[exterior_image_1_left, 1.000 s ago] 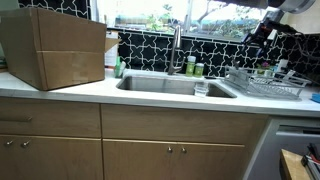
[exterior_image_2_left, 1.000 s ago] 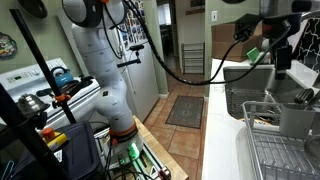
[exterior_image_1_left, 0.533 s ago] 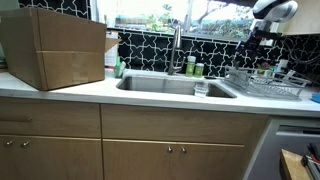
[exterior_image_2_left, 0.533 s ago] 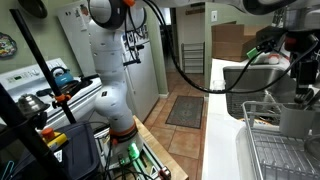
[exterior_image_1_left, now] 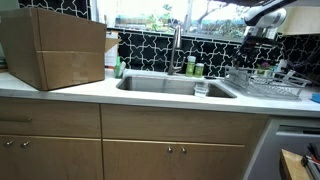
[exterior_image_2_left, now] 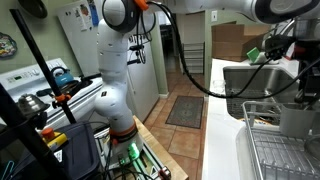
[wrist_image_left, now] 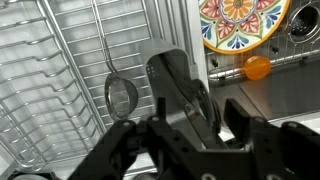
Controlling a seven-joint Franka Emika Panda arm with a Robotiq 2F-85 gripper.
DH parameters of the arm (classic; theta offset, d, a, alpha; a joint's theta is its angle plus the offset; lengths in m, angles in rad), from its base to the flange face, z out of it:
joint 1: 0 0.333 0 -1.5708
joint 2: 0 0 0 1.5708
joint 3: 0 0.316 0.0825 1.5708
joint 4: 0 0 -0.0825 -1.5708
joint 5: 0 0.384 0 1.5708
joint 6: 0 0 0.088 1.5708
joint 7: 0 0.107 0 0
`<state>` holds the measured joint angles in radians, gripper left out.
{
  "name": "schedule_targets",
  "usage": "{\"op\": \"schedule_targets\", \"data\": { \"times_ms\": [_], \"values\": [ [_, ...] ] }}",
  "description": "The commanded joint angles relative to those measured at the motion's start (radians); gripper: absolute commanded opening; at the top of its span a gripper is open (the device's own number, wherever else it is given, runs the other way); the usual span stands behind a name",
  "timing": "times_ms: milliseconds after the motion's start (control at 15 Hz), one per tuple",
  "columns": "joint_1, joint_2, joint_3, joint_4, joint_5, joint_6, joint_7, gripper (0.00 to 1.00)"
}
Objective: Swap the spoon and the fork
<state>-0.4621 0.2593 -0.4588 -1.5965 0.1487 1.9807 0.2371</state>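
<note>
In the wrist view my gripper (wrist_image_left: 200, 112) has a shiny metal utensil (wrist_image_left: 170, 70) between its jaws, above a wire dish rack (wrist_image_left: 50, 70). I cannot tell whether it is the spoon or the fork. A second utensil with a round head and a thin handle (wrist_image_left: 120, 95) lies in the rack to the left of the jaws. In both exterior views the gripper (exterior_image_1_left: 252, 33) (exterior_image_2_left: 303, 85) hangs over the dish rack (exterior_image_1_left: 265, 85) (exterior_image_2_left: 285, 150) on the counter.
A colourful plate (wrist_image_left: 240, 20) and a small orange object (wrist_image_left: 258, 68) sit beside the rack. A sink (exterior_image_1_left: 170, 85) with a faucet (exterior_image_1_left: 177, 50) is in the middle of the counter. A glass (exterior_image_1_left: 201, 88) stands at its edge and a cardboard box (exterior_image_1_left: 55, 45) beyond it.
The arm has swung over the dish rack and its upper links have changed pose. The gripper has shifted slightly sideways above the rack.
</note>
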Motion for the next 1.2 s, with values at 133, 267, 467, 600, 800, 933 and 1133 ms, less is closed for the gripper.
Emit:
{"op": "schedule_targets", "data": {
  "times_ms": [133,267,467,600,800,933,1133],
  "values": [
    [-0.024,0.041,0.022,0.05,0.028,-0.018,0.019,0.16],
    [-0.024,0.042,0.025,0.056,0.029,-0.02,0.025,0.02],
    [-0.017,0.025,0.023,0.046,0.014,-0.01,0.04,0.01],
    [-0.009,0.004,0.019,0.033,-0.003,-0.001,0.057,0.03],
    [0.001,-0.041,0.016,0.019,-0.024,-0.007,0.075,0.03],
    [0.007,-0.076,0.014,0.011,-0.039,-0.014,0.087,0.03],
    [0.011,-0.121,0.014,0.007,-0.053,-0.003,0.101,0.03]
  ]
}}
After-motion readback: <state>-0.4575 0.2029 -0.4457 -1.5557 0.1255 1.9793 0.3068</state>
